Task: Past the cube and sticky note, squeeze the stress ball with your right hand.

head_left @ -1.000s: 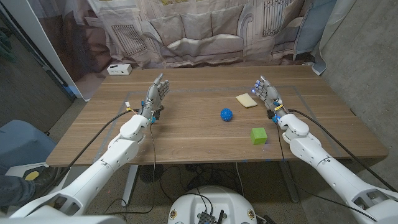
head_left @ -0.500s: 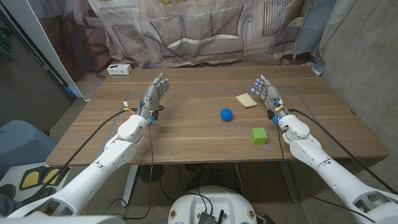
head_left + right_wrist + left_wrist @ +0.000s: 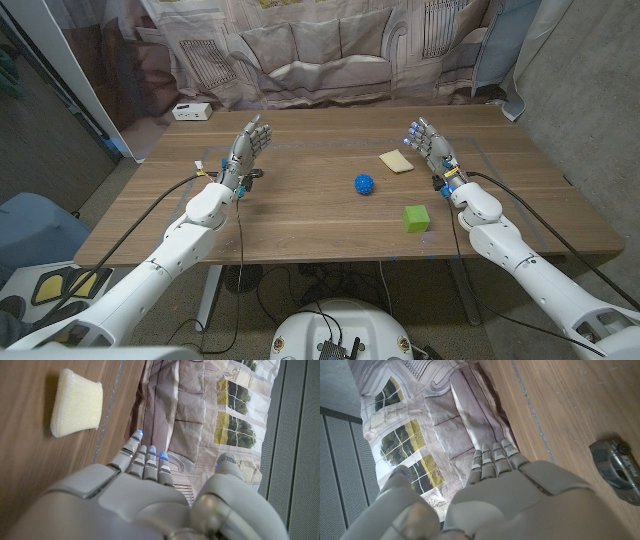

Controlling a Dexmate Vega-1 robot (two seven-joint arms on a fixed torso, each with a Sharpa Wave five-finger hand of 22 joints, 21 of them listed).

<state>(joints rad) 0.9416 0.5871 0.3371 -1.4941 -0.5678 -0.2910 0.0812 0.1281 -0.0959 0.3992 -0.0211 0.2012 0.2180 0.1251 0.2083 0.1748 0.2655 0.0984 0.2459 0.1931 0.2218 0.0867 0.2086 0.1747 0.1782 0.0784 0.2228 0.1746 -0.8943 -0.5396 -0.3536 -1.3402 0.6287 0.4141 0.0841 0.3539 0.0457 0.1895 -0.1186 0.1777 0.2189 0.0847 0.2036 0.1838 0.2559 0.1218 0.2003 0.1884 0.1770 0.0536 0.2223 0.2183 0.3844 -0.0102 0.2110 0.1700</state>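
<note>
A blue spiky stress ball (image 3: 364, 184) lies near the middle of the wooden table (image 3: 300, 215). A green cube (image 3: 416, 217) sits nearer the front edge, to its right. Farther back lies a pale yellow pad (image 3: 396, 162), which looks like a sponge (image 3: 77, 403) in the right wrist view. My right hand (image 3: 428, 148) stands open just right of the pad, fingers straight, holding nothing. My left hand (image 3: 248, 150) stands open on the left side, also holding nothing.
A small white box (image 3: 191, 111) sits at the table's back left corner. A small dark metal object (image 3: 616, 468) lies on the table beside my left hand. A printed backdrop (image 3: 330, 45) hangs behind the table. Cables trail along both arms.
My right hand has shifted slightly back and up beside the pad. The left hand has also shifted slightly up; the objects stay where they were.
</note>
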